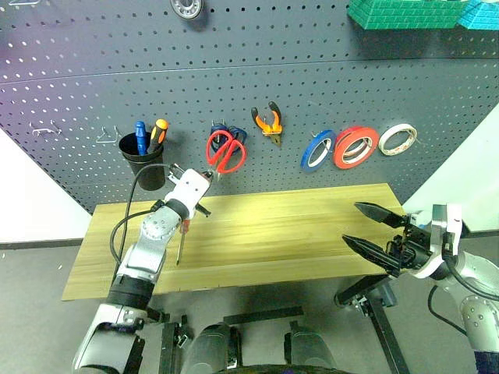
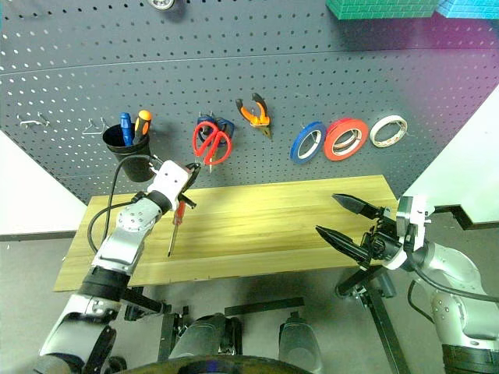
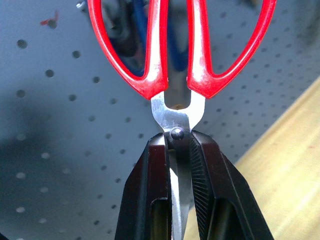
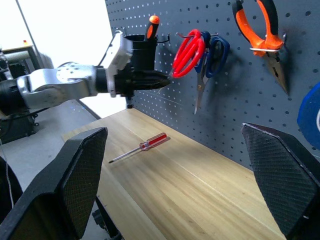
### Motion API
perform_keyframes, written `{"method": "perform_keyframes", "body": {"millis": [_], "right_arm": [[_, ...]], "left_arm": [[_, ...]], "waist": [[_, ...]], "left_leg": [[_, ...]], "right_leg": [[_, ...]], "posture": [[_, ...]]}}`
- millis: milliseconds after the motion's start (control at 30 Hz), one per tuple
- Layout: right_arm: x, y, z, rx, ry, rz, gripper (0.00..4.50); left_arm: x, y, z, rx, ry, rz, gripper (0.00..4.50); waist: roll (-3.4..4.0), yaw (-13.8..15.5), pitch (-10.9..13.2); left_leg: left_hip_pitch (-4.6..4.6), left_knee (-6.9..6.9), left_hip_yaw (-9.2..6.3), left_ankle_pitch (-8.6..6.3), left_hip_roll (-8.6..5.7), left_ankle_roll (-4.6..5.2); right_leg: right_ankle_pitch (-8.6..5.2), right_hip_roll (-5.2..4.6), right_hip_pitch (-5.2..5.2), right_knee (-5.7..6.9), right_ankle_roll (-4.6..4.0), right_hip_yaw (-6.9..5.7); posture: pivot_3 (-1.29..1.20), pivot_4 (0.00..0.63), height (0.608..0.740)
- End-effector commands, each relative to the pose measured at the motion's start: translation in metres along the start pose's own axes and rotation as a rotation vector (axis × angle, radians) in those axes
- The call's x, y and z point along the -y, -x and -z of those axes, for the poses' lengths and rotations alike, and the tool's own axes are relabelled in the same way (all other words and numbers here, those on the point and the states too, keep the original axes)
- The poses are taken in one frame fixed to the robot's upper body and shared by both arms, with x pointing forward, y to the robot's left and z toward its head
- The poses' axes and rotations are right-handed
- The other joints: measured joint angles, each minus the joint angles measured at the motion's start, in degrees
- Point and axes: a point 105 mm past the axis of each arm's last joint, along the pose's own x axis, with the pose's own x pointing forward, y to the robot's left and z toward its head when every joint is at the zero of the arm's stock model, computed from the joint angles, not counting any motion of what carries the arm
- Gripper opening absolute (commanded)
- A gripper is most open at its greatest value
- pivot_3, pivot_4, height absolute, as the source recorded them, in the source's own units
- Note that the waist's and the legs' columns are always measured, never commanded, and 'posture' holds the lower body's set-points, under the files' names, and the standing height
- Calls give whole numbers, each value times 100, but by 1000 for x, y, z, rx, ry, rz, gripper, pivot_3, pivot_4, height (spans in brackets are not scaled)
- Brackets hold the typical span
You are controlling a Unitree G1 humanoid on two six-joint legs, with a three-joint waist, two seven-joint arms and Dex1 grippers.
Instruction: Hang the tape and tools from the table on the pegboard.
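Left wrist view: my left gripper (image 3: 180, 150) clamps the red scissors (image 3: 175, 55) at the pegboard (image 3: 55, 125); next I release, then fetch the screwdriver (image 4: 142, 146); right gripper (image 1: 373, 227) gapes empty.

I see a black cup (image 1: 143, 158) holding blue and orange screwdrivers; right of it hang blue scissors (image 4: 214, 54), farther right a blue roll (image 1: 317, 150) and a white roll (image 1: 398, 139).

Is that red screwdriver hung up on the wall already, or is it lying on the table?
Lying flat on the table. The red screwdriver rests on the wood, tip toward the front edge, untouched by either hand.
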Motion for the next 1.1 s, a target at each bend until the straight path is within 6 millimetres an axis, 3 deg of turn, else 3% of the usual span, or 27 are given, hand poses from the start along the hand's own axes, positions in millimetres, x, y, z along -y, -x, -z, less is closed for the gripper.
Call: {"method": "perform_keyframes", "body": {"millis": [33,400,700,867,1100], "right_arm": [[2,0,-9,35,39,2,4500],[7,4,-5,30,46,2,4500],[8,6,-3,27,43,-21,4500],[0,9,-1,9,27,-85,4500],[-2,2,14,-44,49,-118,4500]], "left_arm": [[-9,-5,-6,36,40,-32,943],[8,12,-1,41,65,49,4436],[1,50,18,-30,116,11,4479],[-6,75,46,-163,282,-93,4479],[-13,79,78,-328,442,-194,4479]], "waist": [[0,-9,0],[-4,-15,3],[-2,-10,4],[-2,-7,5],[-13,14,11]], "left_leg": [[0,0,0,-1,0,2],[-8,-2,3,-3,0,4],[-8,-4,3,-4,0,4],[-8,-5,3,-6,0,7],[-7,-4,3,-6,-1,7]], "right_leg": [[0,0,0,-1,0,0],[0,-4,-6,-3,0,0],[-1,-7,-8,-4,-1,1],[-2,-8,-6,-7,-3,1],[-6,-9,-5,-8,-10,1]], "posture": [[-166,65,740],[-155,67,740],[-137,70,740],[-127,75,740],[-115,80,740]]}}
